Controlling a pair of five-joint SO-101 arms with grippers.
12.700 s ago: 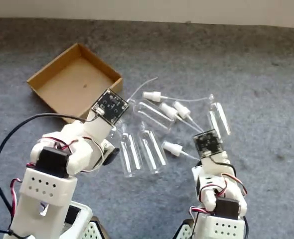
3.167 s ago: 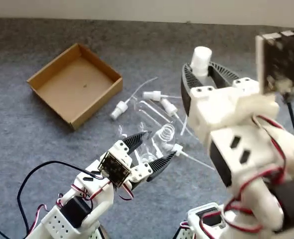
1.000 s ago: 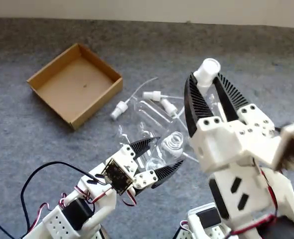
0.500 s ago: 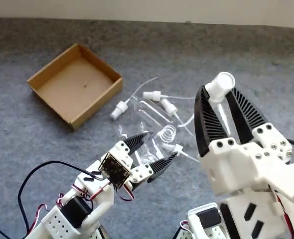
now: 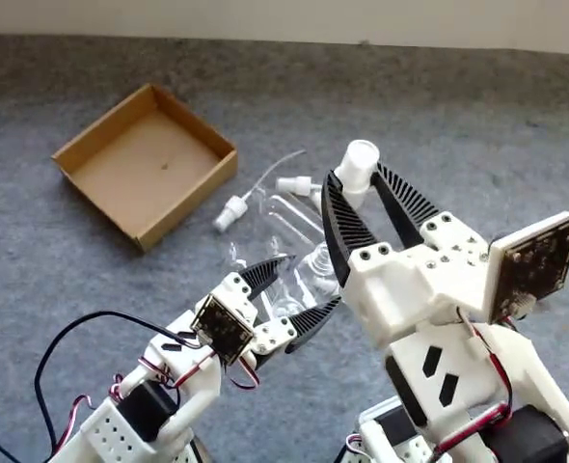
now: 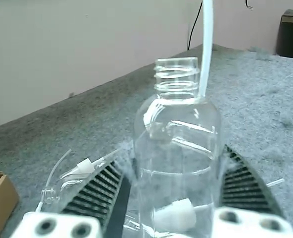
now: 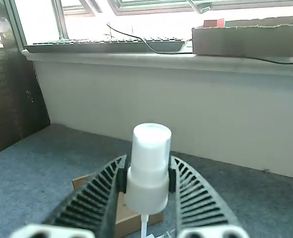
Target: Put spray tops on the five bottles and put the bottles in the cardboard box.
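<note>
- left pincer is closed partway, both jaws pressed on the sides of a clear bottle; the bottle stands upright with its threaded neck open and pointing up, probably so a top can go in from above.
- right pincer is clamped on the collar of a white spray top, nozzle cap up and tube hanging down, held above and just beside the bottle.
- the dip tube comes down right at the rim of the neck; cannot tell if it is inside the mouth or slipping past the outside.
- judgement: the step is threading the tube in and seating the top; the thin tube looks bendy, so it may miss the mouth.
- the cardboard box sits well apart on the desk, with no bottles in it, so the task looks early.
- loose spray tops and other bottles lie between the box and the pincers, uncapped.
</note>
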